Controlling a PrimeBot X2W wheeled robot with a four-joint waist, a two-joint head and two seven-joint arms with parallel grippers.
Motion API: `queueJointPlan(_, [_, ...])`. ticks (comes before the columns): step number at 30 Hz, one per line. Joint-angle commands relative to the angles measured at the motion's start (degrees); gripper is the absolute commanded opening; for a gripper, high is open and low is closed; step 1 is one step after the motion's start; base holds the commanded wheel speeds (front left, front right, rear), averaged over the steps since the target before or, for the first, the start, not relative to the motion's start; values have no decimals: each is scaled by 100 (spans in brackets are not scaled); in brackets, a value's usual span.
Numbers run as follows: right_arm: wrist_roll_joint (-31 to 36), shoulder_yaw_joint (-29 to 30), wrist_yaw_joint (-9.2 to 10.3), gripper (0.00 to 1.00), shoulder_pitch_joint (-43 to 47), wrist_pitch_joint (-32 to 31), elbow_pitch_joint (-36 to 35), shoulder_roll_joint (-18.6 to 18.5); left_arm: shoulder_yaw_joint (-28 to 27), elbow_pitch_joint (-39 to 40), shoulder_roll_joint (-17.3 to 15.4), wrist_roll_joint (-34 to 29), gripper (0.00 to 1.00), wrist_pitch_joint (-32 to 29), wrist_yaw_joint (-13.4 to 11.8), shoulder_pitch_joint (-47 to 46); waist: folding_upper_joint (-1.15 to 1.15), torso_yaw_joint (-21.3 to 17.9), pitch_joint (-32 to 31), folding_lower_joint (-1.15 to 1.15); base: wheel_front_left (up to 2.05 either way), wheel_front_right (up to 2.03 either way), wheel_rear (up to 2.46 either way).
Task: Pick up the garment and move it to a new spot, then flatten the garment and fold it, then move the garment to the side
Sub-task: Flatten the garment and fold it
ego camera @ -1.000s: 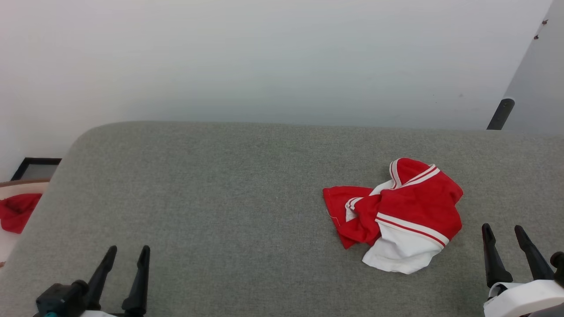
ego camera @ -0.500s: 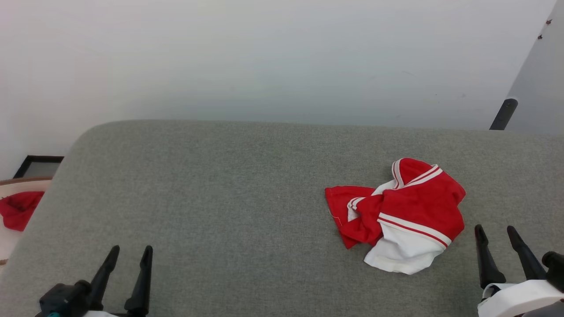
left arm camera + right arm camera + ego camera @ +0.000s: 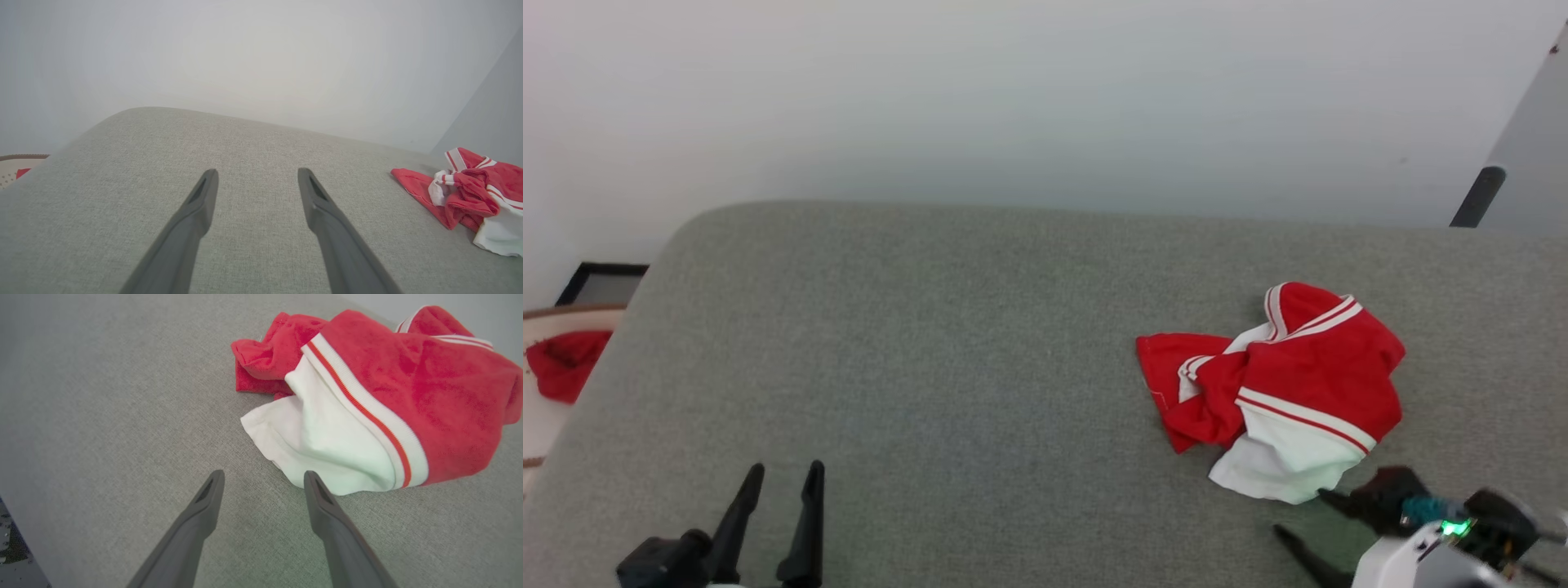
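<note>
Looking like step 1 isn't even started tbh: shirt (image 3: 1282, 384) lies bunched up on the right of the grey pad (image 3: 931, 367), R gripper (image 3: 1303, 513) wide open just beside it, L gripper (image 3: 785, 467) open w/ nothing in it, so pickup, flatten, fold + move aside are all to go.

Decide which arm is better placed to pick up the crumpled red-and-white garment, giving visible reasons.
Right. The right gripper, jaws open, sits just beside the white sleeve of the garment; the left gripper is far across the grey cushion.
</note>
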State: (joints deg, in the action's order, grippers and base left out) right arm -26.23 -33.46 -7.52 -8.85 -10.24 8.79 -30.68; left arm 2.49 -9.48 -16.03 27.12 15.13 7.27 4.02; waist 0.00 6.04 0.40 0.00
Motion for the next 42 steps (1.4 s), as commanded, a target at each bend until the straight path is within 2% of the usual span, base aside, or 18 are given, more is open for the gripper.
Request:
queueJointPlan(1, [-122,-178,6,100,-246,-177,-94,-236,8,14,48,-58,100,0,21,-71,0,103,176,0,0,0,0])
queueJointPlan(5, [-190,-742,6,100,-798,-664,-222,-825,46,5,198,-90,100,0,24,-205,0,219,444,0,0,0,0])
queueJointPlan(11, [-385,-1531,6,100,-1454,-1083,-221,-1300,164,-12,311,-55,100,0,24,-413,0,395,771,0,0,0,0])
queueJointPlan(16, [-539,-2019,6,100,-1841,-1138,-76,-1469,235,-7,388,-7,100,0,23,-598,0,534,954,0,0,0,0])
queueJointPlan(21, [-408,-2590,6,100,-2192,-1285,97,-1589,312,0,448,13,100,0,24,-695,0,600,1113,0,0,0,0])
queueJointPlan(23, [-437,-2893,7,89,-2317,-1407,143,-1655,337,-9,467,25,100,0,24,-727,0,621,1149,0,0,0,0])
queueJointPlan(24, [-463,-3024,8,52,-2374,-1470,164,-1680,347,-17,473,25,100,0,24,-737,0,632,1158,0,0,0,0])
queueJointPlan(26, [-526,-3258,9,14,-2500,-1509,175,-1731,362,-30,485,45,100,0,24,-742,0,652,1170,0,0,0,0])
queueJointPlan(27, [-553,-3318,11,0,-2564,-1492,203,-1762,370,-34,493,48,100,0,24,-750,0,659,1171,0,0,0,0])
queueJointPlan(31, [-654,-3371,14,0,-2765,-1308,293,-1872,373,-47,510,57,100,0,24,-755,0,655,1151,0,0,0,0])
queueJointPlan(37, [-775,-3125,14,0,-2721,-986,231,-2100,288,-11,524,82,100,0,24,-630,0,497,1110,0,0,0,0])
queueJointPlan(42, [-810,-2652,7,0,-2646,-776,13,-2455,284,20,506,75,100,0,25,-625,0,248,1104,0,0,0,0])
